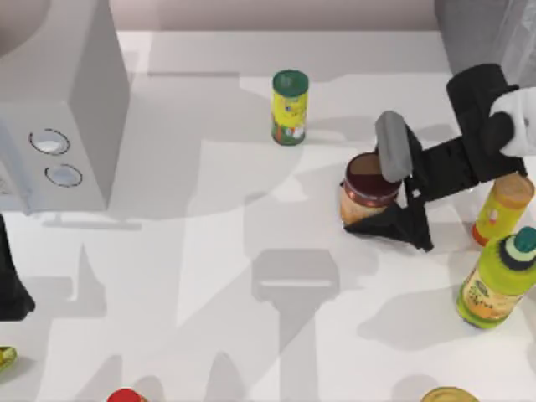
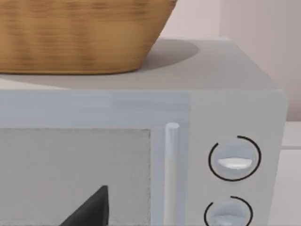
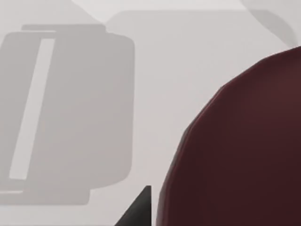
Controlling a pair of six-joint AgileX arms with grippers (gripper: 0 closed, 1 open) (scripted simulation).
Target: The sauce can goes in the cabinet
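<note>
The sauce can [image 1: 368,194] stands upright on the table [image 1: 251,268] at about three o'clock from the table's middle, its dark brown top [image 3: 244,150] looming close in the right wrist view. The right gripper [image 1: 387,213] sits around it, one dark finger [image 1: 394,224] running along the can's lower side at its six o'clock; whether the jaws are pressing on the can or merely apart around it, I cannot tell. At the can's eleven o'clock stands a slim yellow can [image 1: 290,107] with a green lid. At its three to four o'clock are a yellow bottle [image 1: 501,209] with an orange cap and a green-capped bottle [image 1: 496,283]. The grey box [image 1: 59,109] with two round dials [image 2: 234,158] sits at the table's nine to ten o'clock, a wicker basket [image 2: 80,33] on top. The left arm [image 1: 12,276] is parked at the left edge.
</note>
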